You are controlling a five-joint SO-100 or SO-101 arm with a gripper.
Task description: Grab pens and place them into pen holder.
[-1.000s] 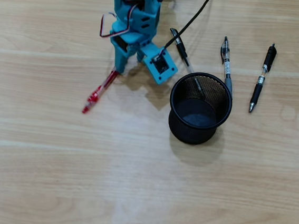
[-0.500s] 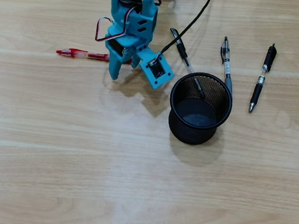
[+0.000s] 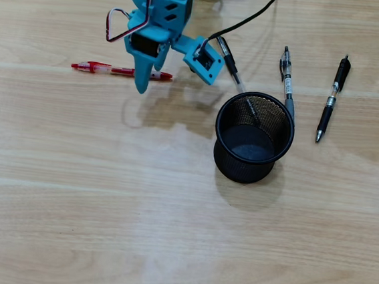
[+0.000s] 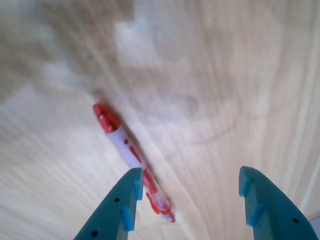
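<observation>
A red and clear pen (image 3: 119, 71) lies flat on the wooden table at the left. My teal gripper (image 3: 148, 78) hangs over its right end, open and empty. In the wrist view the red pen (image 4: 131, 152) runs diagonally, its lower end passing just inside the left fingertip (image 4: 131, 185), with the gripper (image 4: 190, 172) wide open above the table. A black mesh pen holder (image 3: 244, 169) stands upright at centre right. A dark pen (image 3: 228, 60) slants to the holder's back rim; I cannot tell whether its tip is inside.
A clear and black pen (image 3: 287, 77) lies beside the holder's back right rim. A black pen (image 3: 332, 97) lies farther right. A black cable (image 3: 259, 13) runs from the arm to the top edge.
</observation>
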